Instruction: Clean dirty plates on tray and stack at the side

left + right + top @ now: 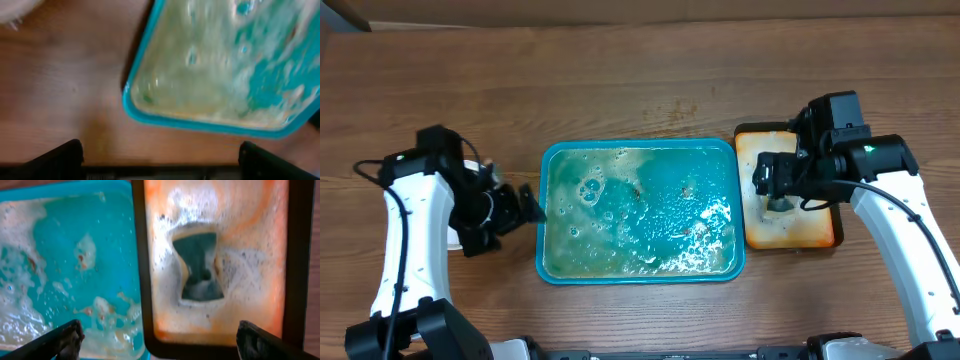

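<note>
The teal tray (548, 215) holds foamy water with brown specks, and no plate shows in it. It also shows in the left wrist view (150, 116) and the right wrist view (75, 240). A white plate rim (472, 163) peeks out under my left arm, mostly hidden; a white edge also shows in the left wrist view (15, 10). My left gripper (532, 205) (160, 162) is open and empty over bare wood, just left of the tray. My right gripper (775, 190) (160, 340) is open and empty above the small orange tray.
The orange-brown, dark-rimmed tray (820, 225) (260, 305) sits right of the teal tray, touching it. It holds foam and a teal hourglass-shaped sponge (200, 265) (776, 205). Bare wooden table (640, 80) lies behind the trays.
</note>
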Robot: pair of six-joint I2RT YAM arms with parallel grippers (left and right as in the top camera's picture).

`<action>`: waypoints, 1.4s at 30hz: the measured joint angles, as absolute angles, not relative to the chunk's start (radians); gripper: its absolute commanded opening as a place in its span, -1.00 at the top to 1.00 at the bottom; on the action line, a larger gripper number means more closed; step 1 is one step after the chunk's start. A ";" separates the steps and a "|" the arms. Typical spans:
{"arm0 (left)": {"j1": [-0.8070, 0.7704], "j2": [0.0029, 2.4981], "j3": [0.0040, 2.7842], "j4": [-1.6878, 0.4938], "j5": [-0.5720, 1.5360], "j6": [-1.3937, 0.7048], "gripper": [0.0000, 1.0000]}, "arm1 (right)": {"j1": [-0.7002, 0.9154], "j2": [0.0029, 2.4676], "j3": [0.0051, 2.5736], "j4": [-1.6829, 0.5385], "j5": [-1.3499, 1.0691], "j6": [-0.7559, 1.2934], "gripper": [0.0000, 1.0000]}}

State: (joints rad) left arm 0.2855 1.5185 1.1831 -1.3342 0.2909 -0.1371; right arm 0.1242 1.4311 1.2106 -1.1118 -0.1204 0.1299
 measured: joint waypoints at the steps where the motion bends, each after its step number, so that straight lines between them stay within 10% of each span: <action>1: 0.263 1.518 1.183 -1.376 0.293 -0.118 -1.00 | 0.124 1.431 1.211 -1.131 -0.123 0.130 -1.00; 22: 0.216 0.588 0.973 -1.114 0.296 -0.066 -1.00 | 0.124 0.689 0.962 -1.004 -0.117 0.154 -1.00; 42: 0.216 0.539 0.966 -1.155 0.296 -0.066 -1.00 | 0.124 0.706 0.960 -1.005 -0.115 0.154 -1.00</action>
